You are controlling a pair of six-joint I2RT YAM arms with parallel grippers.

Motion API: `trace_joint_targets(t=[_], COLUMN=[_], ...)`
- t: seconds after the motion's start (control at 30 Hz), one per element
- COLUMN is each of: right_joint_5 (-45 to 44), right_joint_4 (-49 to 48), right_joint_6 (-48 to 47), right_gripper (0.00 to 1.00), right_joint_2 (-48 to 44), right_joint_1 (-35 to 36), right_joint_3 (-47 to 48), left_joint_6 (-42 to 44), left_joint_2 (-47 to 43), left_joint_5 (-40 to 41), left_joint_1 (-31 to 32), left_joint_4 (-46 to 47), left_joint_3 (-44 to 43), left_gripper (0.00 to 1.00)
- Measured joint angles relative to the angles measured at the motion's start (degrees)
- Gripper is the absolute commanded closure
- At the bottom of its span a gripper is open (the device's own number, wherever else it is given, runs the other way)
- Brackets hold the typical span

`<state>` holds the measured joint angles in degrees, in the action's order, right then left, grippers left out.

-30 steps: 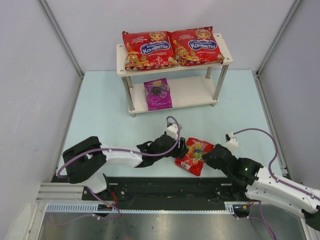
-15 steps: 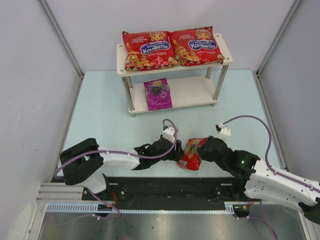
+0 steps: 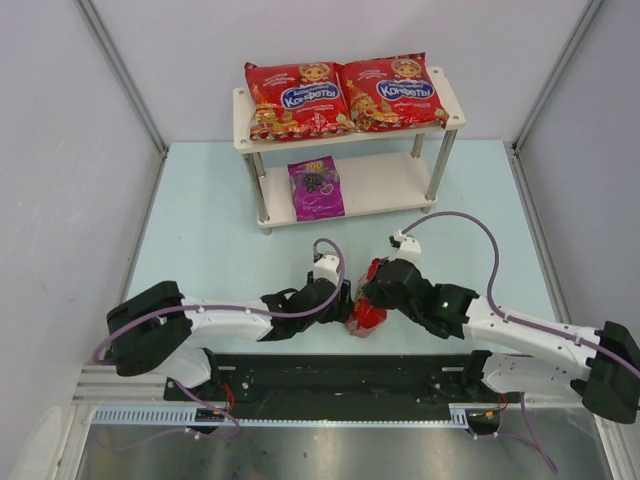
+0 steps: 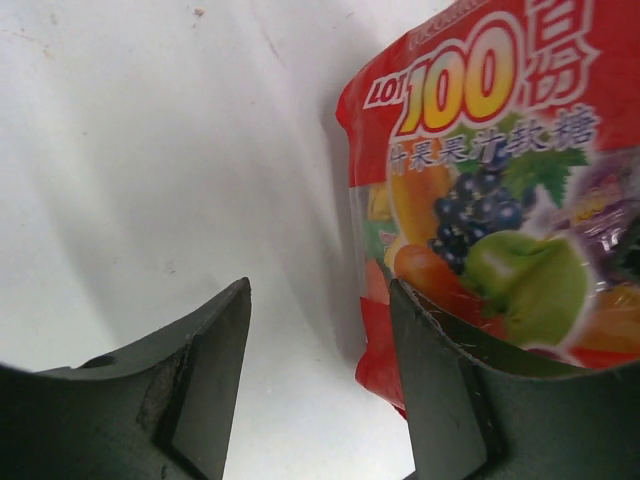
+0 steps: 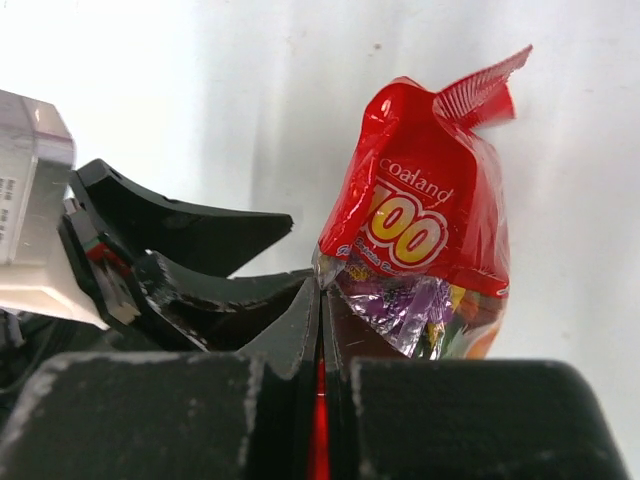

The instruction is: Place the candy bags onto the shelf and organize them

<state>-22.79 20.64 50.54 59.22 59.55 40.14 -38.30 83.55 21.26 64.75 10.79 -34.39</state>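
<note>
Right gripper point(image 5: 322, 300) clenched on small red bag point(image 5: 425, 235); only the right wrist view shows the pinch. Left gripper point(image 4: 318, 310) jaws apart, empty, bag against its 3 o'clock finger. Top view: bag at 6 o'clock on table point(image 3: 220, 230), shelf point(image 3: 395, 190) at 12.

Shelf point(image 3: 452, 112) sat at the back of the worktop point(image 3: 200, 230), with the left big bag point(image 3: 297, 100) and right big bag point(image 3: 390, 92) side by side on its top board. A small bag point(image 3: 316, 188) lay on the lower board, left of middle. The other small bag point(image 3: 368, 312) was up front, between the left fingers point(image 4: 200, 380) and right fingers point(image 5: 290, 330).
</note>
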Motion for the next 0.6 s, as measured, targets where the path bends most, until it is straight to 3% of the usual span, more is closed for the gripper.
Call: trace_joint_targets(t=[0.17,0.33,0.4,0.47,0.6], right_joint_5=[1.5,2.5,3.1,3.8,5.8], right_joint_4=[-4.6,-7.1,-8.8,-10.6,-15.0], right_joint_6=[-0.5,-1.2,-1.4,-1.6,-3.1], right_gripper=[1.0,0.98,0.86,0.6,0.47], right_joint_2=[3.6,5.6,7.0,9.0,13.7], right_joint_1=[0.1,0.4,0.4,0.4,0.9], right_joint_3=[0.1,0.2,0.3,0.7,3.5], left_joint_6=[-2.6,-10.9,-13.7,-15.5,-18.5], left_joint_2=[-0.5,-8.1,-14.3,-20.1,-30.4], left_joint_5=[2.3,10.0,12.8,14.9,18.4], left_joint_1=[0.0,0.1,0.1,0.1,0.1], left_joint_4=[-3.9,-19.6,-25.0,-28.5,-34.8], left_joint_3=[0.1,0.1,0.4,0.5,0.5], left_gripper=[0.51,0.51,0.51,0.5,0.5])
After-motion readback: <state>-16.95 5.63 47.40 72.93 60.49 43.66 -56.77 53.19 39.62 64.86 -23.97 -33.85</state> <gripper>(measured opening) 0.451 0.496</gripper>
